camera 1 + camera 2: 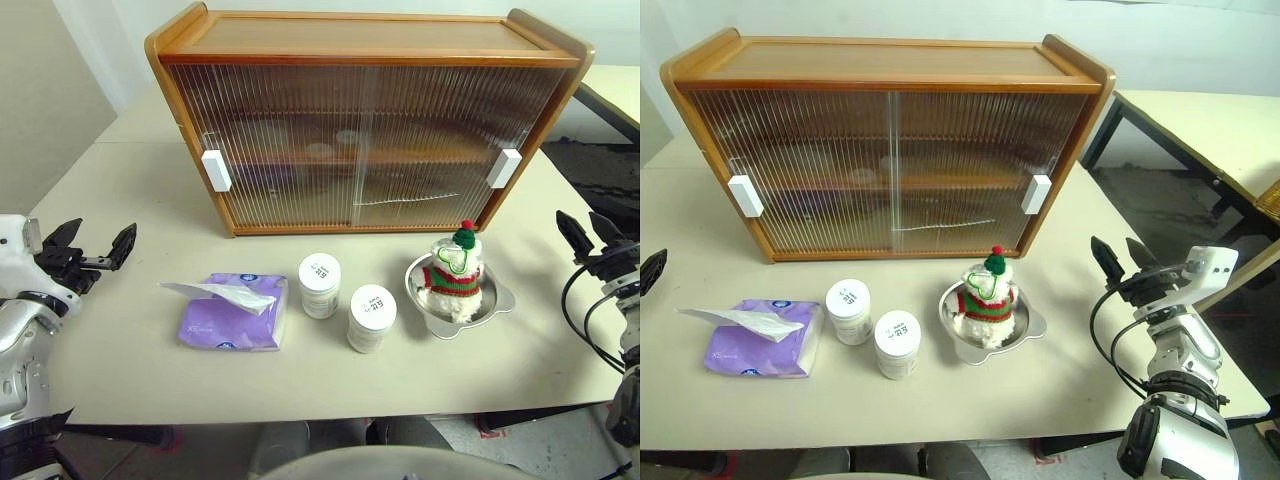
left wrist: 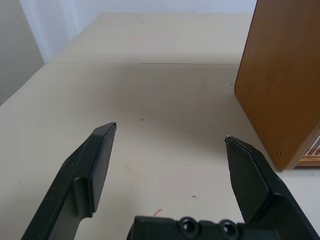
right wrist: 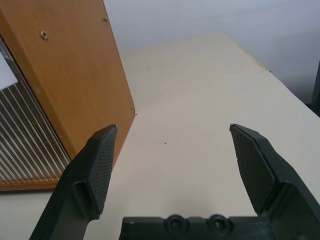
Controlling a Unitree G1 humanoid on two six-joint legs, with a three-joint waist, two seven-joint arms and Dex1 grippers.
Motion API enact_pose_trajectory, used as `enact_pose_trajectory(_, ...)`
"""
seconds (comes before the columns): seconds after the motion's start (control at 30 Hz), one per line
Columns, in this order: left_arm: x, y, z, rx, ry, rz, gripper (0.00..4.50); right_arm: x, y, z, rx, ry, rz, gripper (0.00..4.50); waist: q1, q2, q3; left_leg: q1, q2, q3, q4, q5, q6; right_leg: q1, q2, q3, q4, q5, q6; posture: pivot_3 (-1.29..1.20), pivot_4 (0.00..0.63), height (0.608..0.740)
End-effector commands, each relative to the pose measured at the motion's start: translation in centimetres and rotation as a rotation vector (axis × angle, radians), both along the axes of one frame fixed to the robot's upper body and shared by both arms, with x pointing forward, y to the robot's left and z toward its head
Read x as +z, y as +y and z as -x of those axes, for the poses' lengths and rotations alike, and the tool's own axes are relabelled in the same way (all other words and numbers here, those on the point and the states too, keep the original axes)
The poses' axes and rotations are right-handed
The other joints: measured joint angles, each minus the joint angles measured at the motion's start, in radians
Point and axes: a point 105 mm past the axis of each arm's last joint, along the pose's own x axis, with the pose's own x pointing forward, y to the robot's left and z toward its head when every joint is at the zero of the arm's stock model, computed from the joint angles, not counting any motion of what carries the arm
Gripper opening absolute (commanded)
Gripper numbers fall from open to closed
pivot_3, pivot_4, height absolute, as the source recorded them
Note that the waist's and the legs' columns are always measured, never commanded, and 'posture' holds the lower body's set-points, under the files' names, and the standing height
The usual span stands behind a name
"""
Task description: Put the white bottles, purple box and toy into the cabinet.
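From our head camera we look down on a pale table (image 1: pixel 120 180). At its far side stands the cabinet (image 1: pixel 365 130), a wide wooden case with ribbed translucent sliding doors, both drawn shut, and a white handle (image 1: pixel 216 170) near each outer edge. In front of it, all the task's things sit out on the tabletop in a row. Toward the left lies the purple box (image 1: pixel 232 315), a soft lavender tissue pack with a white tissue poking out. Just to its right stand the two white bottles, one (image 1: pixel 320 285) closer to the cabinet, the other (image 1: pixel 371 318) closer to us, near each other but not touching. Right of them the toy (image 1: pixel 454 275), a fluffy white plush in a red-and-green sweater and green hat, sits upright in a silver bowl (image 1: pixel 497 298).

Our left gripper (image 1: pixel 92 246) hovers at the left edge of the table, well apart from the tissue pack, its two black fingers spread wide and empty. Our right gripper (image 1: pixel 1118 258) hovers over the table near its right edge, likewise spread wide and empty.

In the left wrist view, the splayed fingers (image 2: pixel 92 165) frame bare tabletop, with the cabinet's wooden end panel beside them.

In the right wrist view, the parted fingers (image 3: pixel 252 165) frame bare table, with the cabinet's other end panel and a strip of ribbed door close by one finger.
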Motion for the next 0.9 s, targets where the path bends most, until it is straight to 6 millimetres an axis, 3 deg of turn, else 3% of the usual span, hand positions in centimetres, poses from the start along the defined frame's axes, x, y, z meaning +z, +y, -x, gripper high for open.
enact_pose_trajectory(0.03,1.5,1.3,-0.1,-0.004,-0.024,-0.011,4.49,0.9,3.7,0.4,0.243,-0.015,0.025,4.5,0.001,0.0,0.0,0.0,0.0,0.0,0.0,0.0,0.0,0.0,0.0,0.0,0.0,0.0,0.0,-0.05,0.0,0.74)
enact_pose_trajectory(0.1,3.6,1.6,-0.4,-0.031,-0.075,-0.009,4.49,2.3,8.9,2.0,0.569,-0.016,0.002,4.5,-0.003,-0.003,-0.001,-0.001,0.001,0.0,-0.001,0.0,0.0,-0.001,0.002,-0.002,0.001,-0.001,-0.001,-0.05,0.017,0.74)
enact_pose_trajectory(0.13,3.8,1.5,-0.6,-0.039,-0.08,-0.01,4.49,2.6,9.8,2.3,0.603,-0.016,-0.017,4.5,-0.008,-0.004,-0.001,-0.002,0.003,-0.002,0.0,0.0,0.0,-0.001,0.005,-0.003,0.001,-0.002,-0.004,-0.04,0.02,0.74)
enact_pose_trajectory(0.27,2.7,0.5,-1.1,-0.044,-0.063,0.006,4.49,2.3,8.5,1.2,0.454,-0.001,-0.009,4.5,-0.027,0.004,-0.001,-0.002,0.001,0.001,0.004,0.001,-0.001,0.001,0.006,0.002,-0.001,-0.003,-0.004,-0.03,0.027,0.74)
enact_pose_trajectory(0.4,2.4,0.6,-0.8,-0.016,-0.055,0.0,4.49,1.6,6.8,0.2,0.299,-0.011,-0.036,4.5,-0.037,-0.001,-0.001,-0.002,0.0,0.0,0.011,-0.002,0.002,0.0,0.004,0.001,0.0,-0.004,-0.007,-0.01,0.018,0.74)
enact_pose_trajectory(0.53,3.0,0.4,-0.7,-0.042,-0.068,-0.012,4.49,1.7,7.2,0.2,0.323,-0.034,-0.066,4.5,-0.038,0.0,-0.002,-0.003,0.001,0.0,0.012,-0.002,0.002,0.0,0.003,0.0,0.0,-0.002,-0.01,0.0,0.008,0.74)
enact_pose_trajectory(0.6,3.9,-0.1,-0.8,-0.083,-0.088,-0.029,4.49,2.3,8.8,1.2,0.466,-0.038,-0.092,4.5,-0.038,0.0,-0.002,-0.003,0.001,0.0,0.012,-0.002,0.003,0.0,0.003,-0.001,0.0,-0.001,-0.01,-0.01,0.005,0.74)
enact_pose_trajectory(0.7,5.7,-1.4,-0.7,-0.182,-0.136,-0.046,4.49,4.4,12.2,4.4,0.781,0.003,-0.058,4.5,-0.033,0.001,-0.002,-0.006,0.001,0.0,0.013,-0.001,0.001,-0.001,0.004,-0.001,0.0,-0.003,-0.01,-0.03,0.001,0.74)
enact_pose_trajectory(0.8,6.6,-2.7,-0.8,-0.247,-0.16,-0.04,4.49,5.9,13.9,6.1,0.91,0.023,-0.036,4.5,-0.032,0.0,-0.003,-0.008,0.0,0.0,0.014,0.002,-0.004,-0.001,0.004,-0.001,0.0,-0.006,-0.009,-0.05,0.0,0.74)
enact_pose_trajectory(0.9,7.2,-4.8,-1.3,-0.329,-0.171,-0.036,3.9,7.7,16.8,7.3,1.028,0.014,-0.021,4.5,-0.036,-0.005,-0.007,-0.01,-0.001,0.001,0.015,0.002,-0.005,-0.002,0.004,-0.001,0.0,-0.006,-0.008,-0.06,0.0,0.74)
